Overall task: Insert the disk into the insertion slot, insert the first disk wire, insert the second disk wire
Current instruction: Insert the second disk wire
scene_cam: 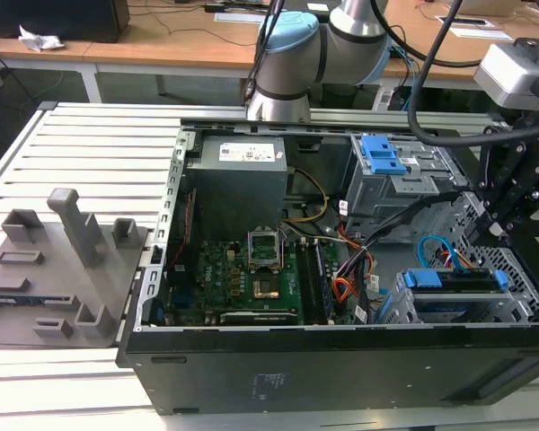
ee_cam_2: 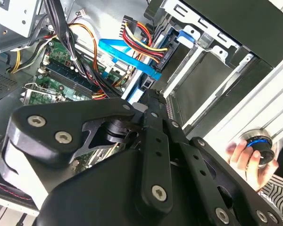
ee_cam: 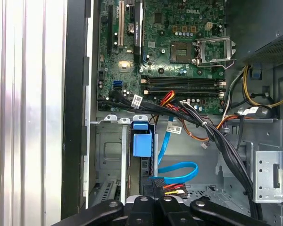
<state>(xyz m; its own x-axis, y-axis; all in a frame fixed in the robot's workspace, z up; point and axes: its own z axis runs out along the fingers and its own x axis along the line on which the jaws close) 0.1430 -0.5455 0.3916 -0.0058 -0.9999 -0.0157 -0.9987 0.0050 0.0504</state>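
The claw (scene_cam: 499, 211) hangs over the end of the open computer case (scene_cam: 341, 359) at the exterior view's right, directly above the drive cage. In both wrist views its black linkage crowds the foreground, and the fingers are closed, pinching nothing.

Straight below the claw the disk (scene_cam: 456, 280) sits inside the insertion slot (scene_cam: 485, 310), the silver perforated cage in the case's near corner. Its bright blue carrier shows as a bar with its long axis running across the exterior view, left to right, along the cage's top. In the first wrist view the carrier's blue tab (ee_cam: 142, 141) stands on edge between the cage walls (ee_cam: 108, 150).

Just beside the claw's tip, in the first wrist view, a dark plug with red, yellow and black leads (ee_cam: 167, 186) lies at the disk's end. The second disk wire (ee_cam: 179, 170), light blue and flat, loops beside that plug. In the exterior view it arcs up (scene_cam: 431, 247) just above the disk, between the claw and the carrier.

Farther out lie the green motherboard (scene_cam: 242, 274), then the taller grey bay with its blue latch (scene_cam: 382, 157).

In the second wrist view a person's hand (ee_cam_2: 243, 157) rests beside a blue-ringed knob (ee_cam_2: 258, 143), outside the case.
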